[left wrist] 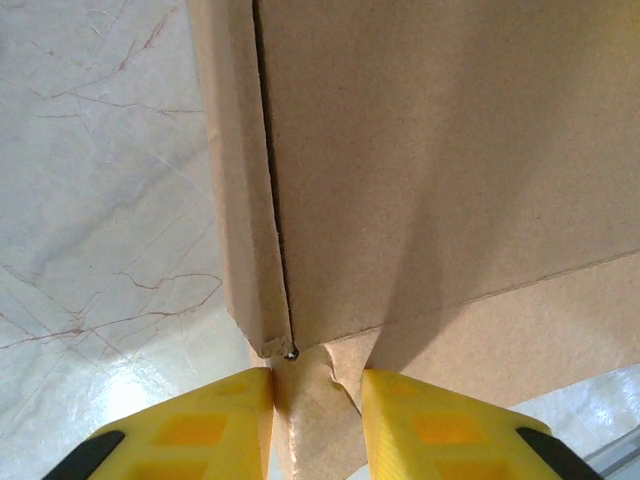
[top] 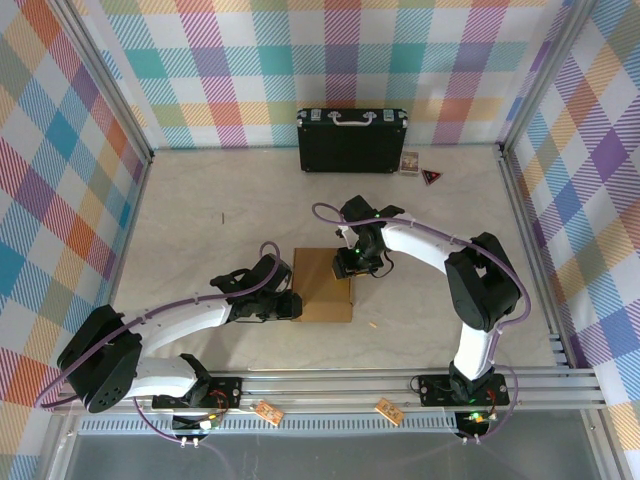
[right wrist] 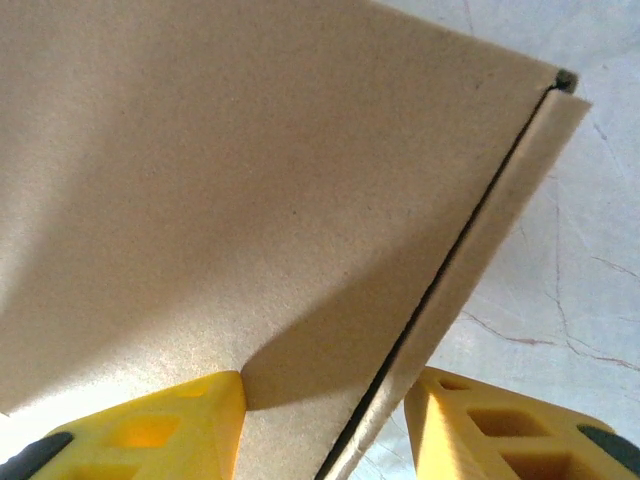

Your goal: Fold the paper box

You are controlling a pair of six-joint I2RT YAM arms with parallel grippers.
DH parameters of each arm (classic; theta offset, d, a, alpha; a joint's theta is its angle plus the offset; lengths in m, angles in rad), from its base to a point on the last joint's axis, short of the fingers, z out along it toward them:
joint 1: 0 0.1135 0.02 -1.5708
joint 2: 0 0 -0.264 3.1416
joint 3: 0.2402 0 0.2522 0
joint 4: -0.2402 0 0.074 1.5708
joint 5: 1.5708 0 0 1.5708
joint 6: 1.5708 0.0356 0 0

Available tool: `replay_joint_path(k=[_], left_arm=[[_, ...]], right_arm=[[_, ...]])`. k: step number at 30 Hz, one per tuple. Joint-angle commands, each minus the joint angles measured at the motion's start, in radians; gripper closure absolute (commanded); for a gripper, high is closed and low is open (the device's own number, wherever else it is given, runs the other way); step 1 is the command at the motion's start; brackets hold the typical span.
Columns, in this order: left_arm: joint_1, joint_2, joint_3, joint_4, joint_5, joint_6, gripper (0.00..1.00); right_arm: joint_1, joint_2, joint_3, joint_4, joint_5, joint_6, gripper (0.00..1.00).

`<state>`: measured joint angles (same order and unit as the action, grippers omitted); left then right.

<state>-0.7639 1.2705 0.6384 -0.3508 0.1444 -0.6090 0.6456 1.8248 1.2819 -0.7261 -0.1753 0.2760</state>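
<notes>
Brown cardboard, the paper box [top: 322, 285] lies flat, just right of the left gripper [left wrist: 316, 390] part open around its corner flap and just left of the right gripper [right wrist: 322, 390], which straddles its edge, grasp unclear.

Paper box [top: 322, 290]: plain brown cardboard, folded shallow square, lying flat, centre of table [top: 200, 230].

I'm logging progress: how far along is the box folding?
Mostly done: the paper box looks like a closed shallow square, its panels meeting along a seam. In hand: the left gripper straddles a corner flap, and the right gripper straddles the opposite edge. Left: probably tucking that flap and releasing.
</notes>
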Motion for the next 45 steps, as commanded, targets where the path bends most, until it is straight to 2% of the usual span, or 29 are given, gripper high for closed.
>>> replay_joint_path(k=[1,15,30,41,45], left_arm=[[-0.012,0.028,-0.017,0.011,-0.033,0.0,0.71],[-0.011,0.003,-0.033,-0.002,-0.119,0.033,0.72],[-0.01,0.027,-0.054,0.057,-0.128,0.075,0.73],[-0.011,0.024,-0.051,0.056,-0.112,0.07,0.73],[-0.011,0.026,-0.049,0.056,-0.112,0.07,0.73]], right_arm=[[0.0,0.047,-0.027,0.007,-0.011,0.013,0.53],[0.001,0.048,-0.029,0.0,-0.016,0.011,0.54],[-0.002,0.045,-0.026,-0.007,-0.018,0.005,0.54],[-0.023,-0.132,-0.093,-0.03,0.013,0.015,0.45],[-0.023,-0.255,-0.205,-0.007,-0.059,0.045,0.45]])
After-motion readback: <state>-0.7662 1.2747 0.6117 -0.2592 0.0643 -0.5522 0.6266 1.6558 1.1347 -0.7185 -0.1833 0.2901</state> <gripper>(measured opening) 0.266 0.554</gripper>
